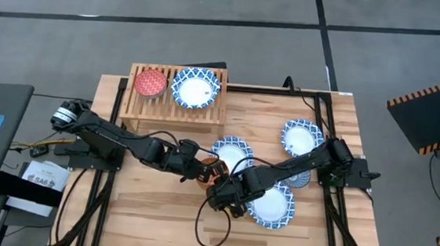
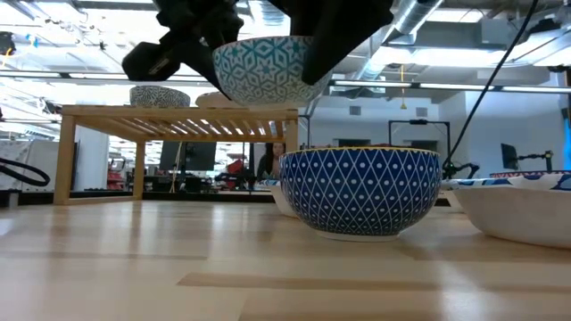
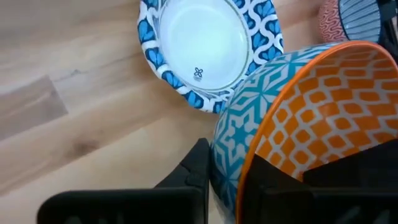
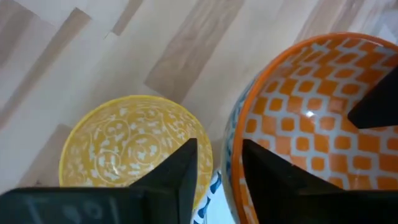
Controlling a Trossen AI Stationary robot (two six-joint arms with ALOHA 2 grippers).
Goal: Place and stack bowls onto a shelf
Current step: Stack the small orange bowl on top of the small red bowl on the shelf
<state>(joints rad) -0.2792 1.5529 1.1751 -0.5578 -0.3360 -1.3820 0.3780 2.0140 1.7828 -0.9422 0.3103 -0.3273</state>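
A small bowl (image 3: 311, 106), orange-checked inside and teal-patterned outside, hangs in the air (image 2: 268, 67) above the middle of the table. My left gripper (image 3: 230, 168) is shut on its rim. My right gripper (image 4: 219, 155) is open, with one finger on either side of the same bowl's rim. Below it on the table stands a small bowl (image 4: 134, 149) that is yellow inside and blue outside (image 2: 361, 192). The shelf (image 1: 175, 108) at the far side carries a red bowl (image 1: 150, 83) and a wide blue-and-white bowl (image 1: 195, 88). My left gripper pinches the orange bowl's wall at the rim (image 3: 245, 165), one finger on the teal outside (image 3: 199, 168) and one inside. The fingers slant down from the table's left. The bowl is lifted clear of the table, roughly upright. My right gripper has the rim (image 4: 231, 146) between its spread fingers; I cannot tell whether either finger touches it.
Three wide blue-and-white bowls lie on the table: one just beyond the grippers (image 1: 232, 151), one at the right (image 1: 301, 137), one near the front (image 1: 275, 207). A dark blue bowl (image 1: 302, 178) sits partly under the right arm. The table's near left part is bare wood.
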